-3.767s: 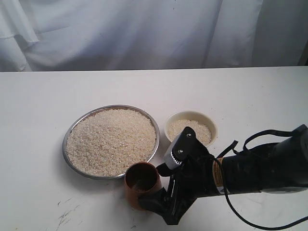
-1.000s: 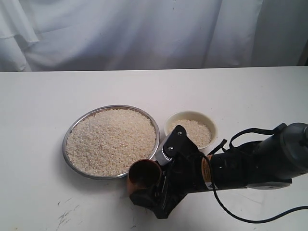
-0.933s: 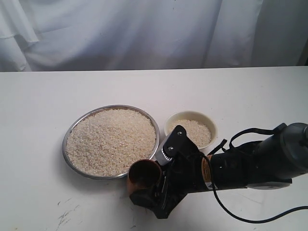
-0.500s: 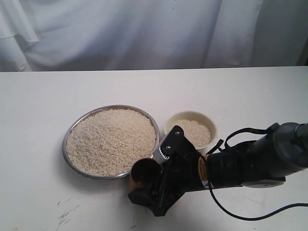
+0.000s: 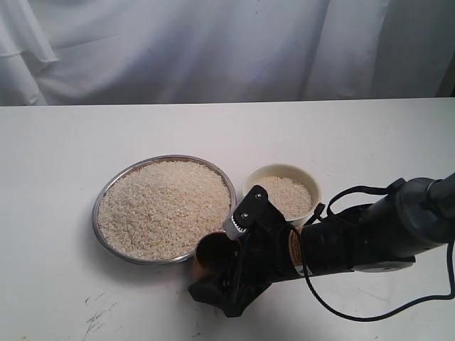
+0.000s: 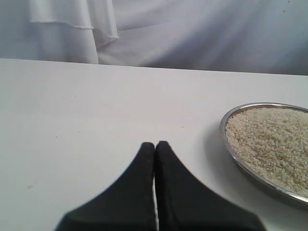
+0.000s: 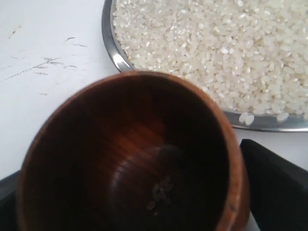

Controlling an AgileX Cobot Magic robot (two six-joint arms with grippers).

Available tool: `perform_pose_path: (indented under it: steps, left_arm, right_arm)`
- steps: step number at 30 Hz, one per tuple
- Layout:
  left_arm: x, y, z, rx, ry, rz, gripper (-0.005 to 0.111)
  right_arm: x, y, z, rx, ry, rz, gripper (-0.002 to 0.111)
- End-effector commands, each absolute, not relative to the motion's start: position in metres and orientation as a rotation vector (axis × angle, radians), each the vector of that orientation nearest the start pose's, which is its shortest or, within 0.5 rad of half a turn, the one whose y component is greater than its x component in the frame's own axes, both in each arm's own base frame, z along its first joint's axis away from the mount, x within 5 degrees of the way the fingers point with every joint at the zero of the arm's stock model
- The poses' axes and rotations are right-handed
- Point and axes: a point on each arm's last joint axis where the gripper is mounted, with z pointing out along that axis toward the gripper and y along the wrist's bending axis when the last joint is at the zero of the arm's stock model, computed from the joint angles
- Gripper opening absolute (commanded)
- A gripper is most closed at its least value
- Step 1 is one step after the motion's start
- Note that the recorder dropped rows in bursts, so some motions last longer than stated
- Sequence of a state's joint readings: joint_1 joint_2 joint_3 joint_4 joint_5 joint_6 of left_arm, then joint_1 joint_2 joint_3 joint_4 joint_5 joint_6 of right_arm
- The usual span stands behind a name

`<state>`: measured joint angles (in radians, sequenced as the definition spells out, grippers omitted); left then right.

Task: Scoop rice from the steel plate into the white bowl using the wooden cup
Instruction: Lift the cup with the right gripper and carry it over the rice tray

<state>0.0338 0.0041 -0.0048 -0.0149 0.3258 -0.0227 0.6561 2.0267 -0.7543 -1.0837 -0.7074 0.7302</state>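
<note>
The steel plate [image 5: 106, 188] lies left of centre with a wide heap of rice [image 5: 163, 206] in it. To its right stands the white bowl [image 5: 304, 179], also holding rice. My right gripper [image 5: 222, 259] is shut on the wooden cup [image 5: 212, 250], which sits just at the plate's near rim. In the right wrist view the wooden cup [image 7: 144, 144] shows a dark inside with only a few grains, one finger [image 7: 274, 183] beside it, and the plate's rim [image 7: 113, 53] right behind. My left gripper [image 6: 155, 145] is shut and empty over bare table, off to the side of the plate [image 6: 231, 149].
A white cloth hangs behind the white table [image 5: 355, 135]. Dark scuff marks [image 5: 96, 316] show on the near left of the tabletop. A black cable [image 5: 355, 195] loops along my right arm near the bowl.
My right gripper has moved a little to the left, with the wooden cup still at the plate's near rim. The left gripper shows no earlier frame.
</note>
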Motion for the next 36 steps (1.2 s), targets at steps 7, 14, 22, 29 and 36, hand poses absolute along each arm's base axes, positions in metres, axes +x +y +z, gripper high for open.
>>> perform_pose_path:
  steps: [7, 14, 22, 29, 36]
  left_arm:
    - [0.0540, 0.0014, 0.1844, -0.066, 1.801, -0.011, 0.000]
    - [0.0540, 0.0014, 0.1844, -0.066, 1.801, -0.011, 0.000]
    - [0.0540, 0.0014, 0.1844, -0.066, 1.801, -0.011, 0.000]
    - [0.0540, 0.0014, 0.1844, -0.066, 1.801, -0.011, 0.000]
    - [0.0540, 0.0014, 0.1844, -0.066, 1.801, -0.011, 0.000]
  right_arm:
    - [0.2255, 0.2404, 0.0809, -1.307, 2.020, 0.917, 0.081]
    - [0.2217, 0.2438, 0.0805, -1.324, 2.017, 0.918, 0.081]
    - [0.2220, 0.2436, 0.0803, -1.320, 2.023, 0.914, 0.081]
    - [0.2223, 0.2431, 0.0797, -1.310, 2.040, 0.909, 0.081]
    - [0.2254, 0.2422, 0.0781, -1.285, 2.088, 0.867, 0.075]
